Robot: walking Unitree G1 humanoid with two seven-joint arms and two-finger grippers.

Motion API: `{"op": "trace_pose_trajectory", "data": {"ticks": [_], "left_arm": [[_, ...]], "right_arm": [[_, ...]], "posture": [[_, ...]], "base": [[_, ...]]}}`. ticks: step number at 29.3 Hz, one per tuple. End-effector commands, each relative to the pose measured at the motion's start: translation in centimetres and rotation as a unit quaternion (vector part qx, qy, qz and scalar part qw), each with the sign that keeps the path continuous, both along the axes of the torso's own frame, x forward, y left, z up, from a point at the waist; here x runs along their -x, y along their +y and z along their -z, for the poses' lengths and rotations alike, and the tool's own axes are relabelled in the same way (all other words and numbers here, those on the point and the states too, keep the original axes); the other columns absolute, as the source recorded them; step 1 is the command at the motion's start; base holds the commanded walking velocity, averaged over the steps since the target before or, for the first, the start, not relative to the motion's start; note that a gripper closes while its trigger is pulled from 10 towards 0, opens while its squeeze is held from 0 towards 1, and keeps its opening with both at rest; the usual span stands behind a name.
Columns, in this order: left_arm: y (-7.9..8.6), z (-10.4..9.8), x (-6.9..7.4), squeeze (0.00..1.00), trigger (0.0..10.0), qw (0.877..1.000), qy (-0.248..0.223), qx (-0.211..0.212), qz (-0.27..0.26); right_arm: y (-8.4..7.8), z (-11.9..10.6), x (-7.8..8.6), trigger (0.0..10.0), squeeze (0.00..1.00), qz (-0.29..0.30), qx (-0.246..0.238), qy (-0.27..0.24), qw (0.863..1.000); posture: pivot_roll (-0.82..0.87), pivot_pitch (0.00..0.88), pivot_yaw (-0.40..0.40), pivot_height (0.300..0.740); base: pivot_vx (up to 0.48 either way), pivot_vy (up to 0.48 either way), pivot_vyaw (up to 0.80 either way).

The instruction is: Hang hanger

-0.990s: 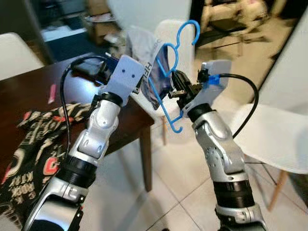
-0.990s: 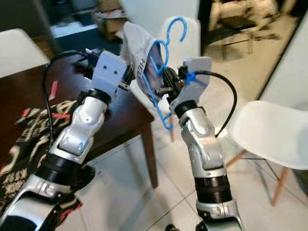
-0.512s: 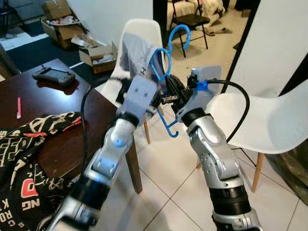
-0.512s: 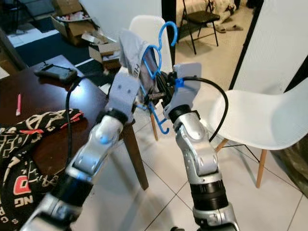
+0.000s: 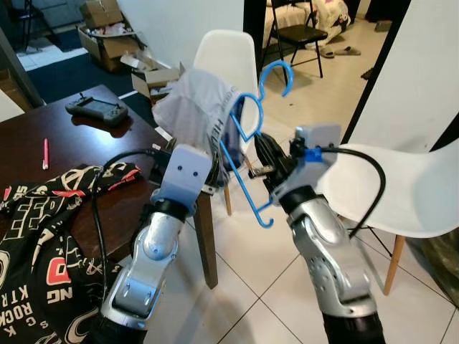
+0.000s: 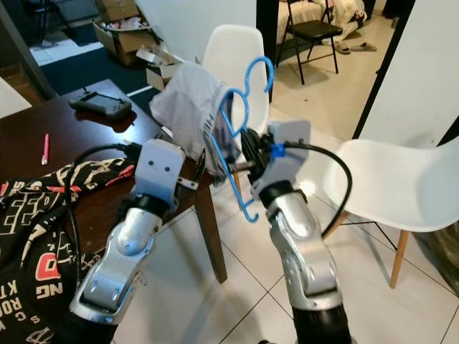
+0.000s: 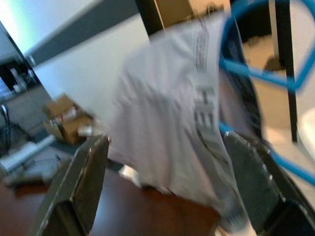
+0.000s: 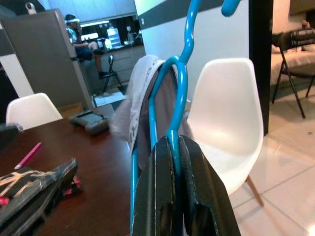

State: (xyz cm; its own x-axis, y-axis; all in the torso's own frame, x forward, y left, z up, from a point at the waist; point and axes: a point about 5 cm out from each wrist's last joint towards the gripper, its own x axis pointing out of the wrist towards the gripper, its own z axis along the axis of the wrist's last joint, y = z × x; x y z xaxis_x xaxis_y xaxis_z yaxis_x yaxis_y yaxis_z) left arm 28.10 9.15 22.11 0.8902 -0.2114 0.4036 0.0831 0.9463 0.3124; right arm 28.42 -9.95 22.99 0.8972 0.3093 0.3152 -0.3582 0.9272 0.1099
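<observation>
While the right gripper (image 8: 174, 147) pinches the blue hanger (image 5: 247, 136) between its closed fingers, the hanger is held up in the air, hook on top, just off the corner of the dark wooden table (image 5: 72, 147). Grey garment (image 5: 197, 115) is draped over the hanger's shoulder. Left gripper (image 7: 167, 177) has fingers spread wide, facing the garment, gripping nothing. Black printed cloth (image 5: 43, 229), pink pen (image 5: 45, 153) and black controller (image 5: 97, 110) lie on the table. White chairs: one (image 5: 229, 61) behind the hanger, another (image 5: 401, 186) on the robot's right.
</observation>
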Motion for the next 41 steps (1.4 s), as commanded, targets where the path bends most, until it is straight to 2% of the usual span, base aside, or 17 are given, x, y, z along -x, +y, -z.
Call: {"op": "trace_pose_trajectory", "data": {"ticks": [1, 7, 15, 26, 33, 41], "left_arm": [[-0.1, 0.2, 0.5, 0.00, 10.0, 1.000, 0.004, -0.016, -0.004], [-0.3, 1.0, 0.7, 0.00, 10.0, 1.000, 0.022, -0.018, 0.001], [-0.7, 1.7, 0.3, 0.00, 10.0, 0.999, 0.042, -0.027, 0.010], [0.3, 1.4, -0.8, 0.00, 10.0, 0.998, 0.035, -0.042, -0.015], [0.3, 0.6, -2.1, 0.00, 10.0, 0.998, 0.015, -0.052, -0.021], [1.0, 0.8, -3.6, 0.00, 10.0, 0.997, 0.016, -0.070, -0.031]], "right_arm": [[0.3, -0.7, 0.9, 0.0, 0.00, -0.005, -0.015, -0.008, 1.000], [0.7, -0.4, 1.8, 0.0, 0.00, -0.012, -0.020, -0.001, 1.000], [1.8, -0.8, 2.2, 0.0, 0.00, -0.047, -0.017, -0.004, 0.999], [2.6, -1.6, 3.3, 0.0, 0.00, -0.090, -0.022, -0.012, 0.996], [2.7, -1.8, 3.7, 0.0, 0.00, -0.103, -0.021, -0.015, 0.994], [2.7, -2.2, 4.1, 0.0, 0.00, -0.117, -0.024, -0.024, 0.993]], "posture": [[0.03, 0.149, 0.039, 0.740], [0.02, 0.146, 0.044, 0.740], [0.02, 0.142, 0.042, 0.740], [0.01, 0.139, 0.040, 0.740], [0.00, 0.135, 0.045, 0.740], [-0.01, 0.133, 0.054, 0.740]], "base": [[0.000, 0.000, 0.00], [0.000, 0.000, 0.00], [0.000, 0.000, 0.00], [0.000, 0.000, 0.00], [0.000, 0.000, 0.00], [0.000, 0.000, 0.00]]}}
